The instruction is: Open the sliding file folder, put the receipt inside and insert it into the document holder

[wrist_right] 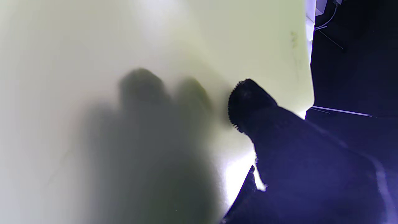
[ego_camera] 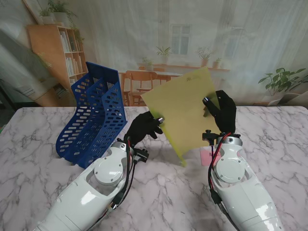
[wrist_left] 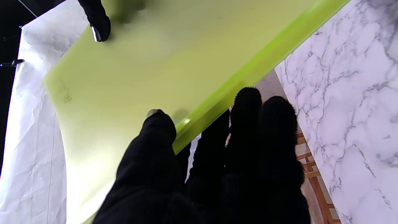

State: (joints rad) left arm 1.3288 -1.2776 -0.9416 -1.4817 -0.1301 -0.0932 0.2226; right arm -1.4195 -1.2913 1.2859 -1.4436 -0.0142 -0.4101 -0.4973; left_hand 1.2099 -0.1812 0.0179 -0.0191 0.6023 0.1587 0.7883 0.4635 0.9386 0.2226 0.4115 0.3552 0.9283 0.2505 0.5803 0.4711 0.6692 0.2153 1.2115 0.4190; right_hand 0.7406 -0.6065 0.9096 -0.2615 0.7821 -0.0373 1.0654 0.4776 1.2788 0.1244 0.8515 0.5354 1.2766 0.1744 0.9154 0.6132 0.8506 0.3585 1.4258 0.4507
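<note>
**Folder held up in both hands, tilted corner-down beside the holder**

I have the yellow-green folder (ego_camera: 185,113) lifted off the table (ego_camera: 43,144), held in the air between my two hands. It stands on edge like a diamond: one corner points down toward the marble in front of me, the opposite corner points up and away, so its long axis runs on a slant from low and near me to high and far. Its broad face is turned toward me.

My left hand (ego_camera: 143,128) pinches the folder's left edge, on the side toward the holder (ego_camera: 94,115). In the left wrist view the thumb (wrist_left: 158,127) presses on the sheet just beside the bright green spine bar (wrist_left: 248,71), with the other fingers (wrist_left: 264,124) closed together behind that bar.

My right hand (ego_camera: 221,113) grips the edge away from the holder, thumb (wrist_right: 248,102) on the near face. The rest of its fingers lie behind the sheet and show only as a dark shadow through the plastic in the right wrist view.

The blue holder stands upright on the table to the left of the folder, apart from it.

A small pink slip (ego_camera: 207,156) lies on the table just beside my right wrist, on the far side of the folder from the holder; I cannot tell what it is.
</note>
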